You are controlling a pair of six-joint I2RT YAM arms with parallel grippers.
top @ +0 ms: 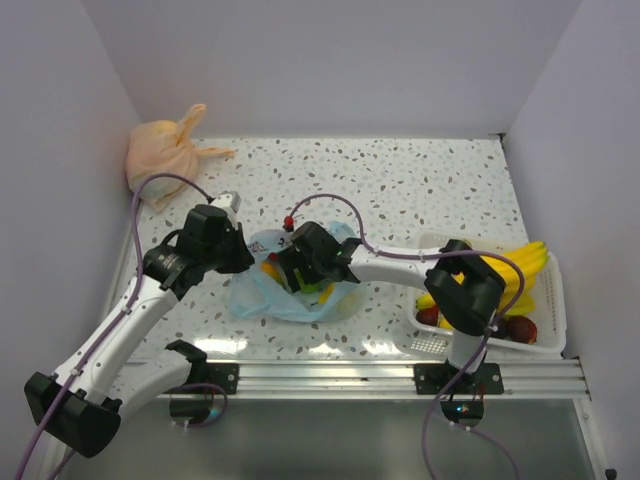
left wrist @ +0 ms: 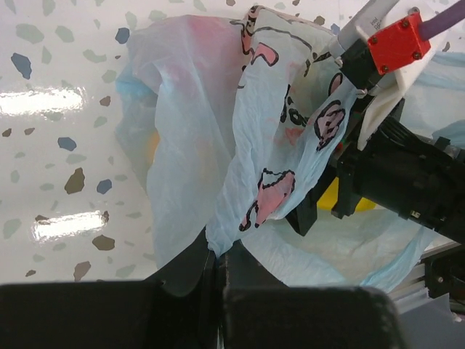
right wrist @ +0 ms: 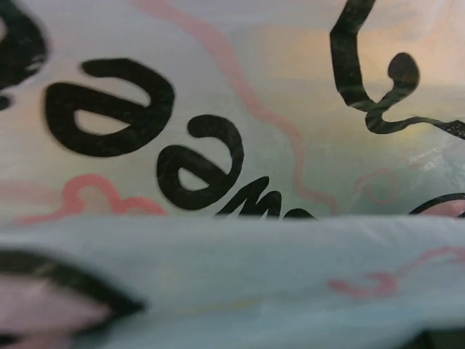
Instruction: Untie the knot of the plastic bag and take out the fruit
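left claw [left wrist: 218, 263] pinched closed, right claw [top: 298, 271] facing it, tips close

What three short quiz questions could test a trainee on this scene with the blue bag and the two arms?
1. True or false: the left hand is shut and pinches the film of the plastic bag.
2. Where do the bananas lie? A: in the white basket. B: on the bare table. C: between the fingers of the left hand.
3. Fill in: in the top view, the peach-orange bag sits in the back ____ corner.
Key: 1 true; 2 A; 3 left.
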